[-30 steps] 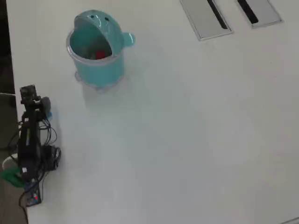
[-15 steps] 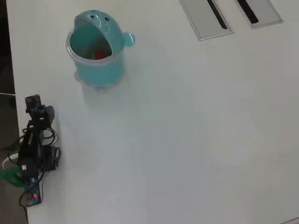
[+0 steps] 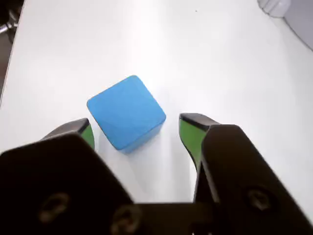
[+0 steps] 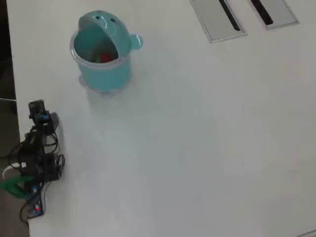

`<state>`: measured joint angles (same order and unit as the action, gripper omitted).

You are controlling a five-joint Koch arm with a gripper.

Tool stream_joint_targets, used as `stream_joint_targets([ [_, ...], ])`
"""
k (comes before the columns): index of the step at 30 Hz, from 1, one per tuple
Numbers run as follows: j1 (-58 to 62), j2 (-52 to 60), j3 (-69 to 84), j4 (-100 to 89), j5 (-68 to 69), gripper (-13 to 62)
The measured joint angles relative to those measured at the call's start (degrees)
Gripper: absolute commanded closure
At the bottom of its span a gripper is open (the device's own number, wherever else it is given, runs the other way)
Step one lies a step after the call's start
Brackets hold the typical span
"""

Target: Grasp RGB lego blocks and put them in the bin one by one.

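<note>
In the wrist view a blue lego block (image 3: 126, 111) lies on the white table just ahead of my gripper (image 3: 137, 123). The gripper is open, with green pads (image 3: 188, 136) on either side of the block and not touching it. In the overhead view my arm (image 4: 33, 153) is folded at the table's left edge, and the gripper (image 4: 37, 111) points toward the teal bin (image 4: 102, 69). The bin stands upright with its lid flipped back. A red block (image 4: 105, 58) rests inside it. No yellow-green block shows.
Two grey panels with black slots (image 4: 217, 17) (image 4: 274, 11) are set in the table at the top right. The table's left edge (image 4: 11, 74) runs close beside my arm. A pale object (image 3: 279, 6) shows at the wrist view's top right corner.
In the overhead view my gripper has drawn back a little from the bin and dropped lower toward the table. The bin and the red block have not moved.
</note>
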<state>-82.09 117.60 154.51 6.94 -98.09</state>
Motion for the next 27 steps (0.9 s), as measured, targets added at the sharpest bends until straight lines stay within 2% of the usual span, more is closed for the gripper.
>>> stream_joint_targets([
  [7, -0.1, -5.4, 0.0, -4.6, 0.0, 18.3],
  [22, 0.4, -6.2, -1.6, -4.7, 2.3, 29.9],
  [27, 0.5, -6.2, -2.0, -4.8, 3.8, 29.9],
])
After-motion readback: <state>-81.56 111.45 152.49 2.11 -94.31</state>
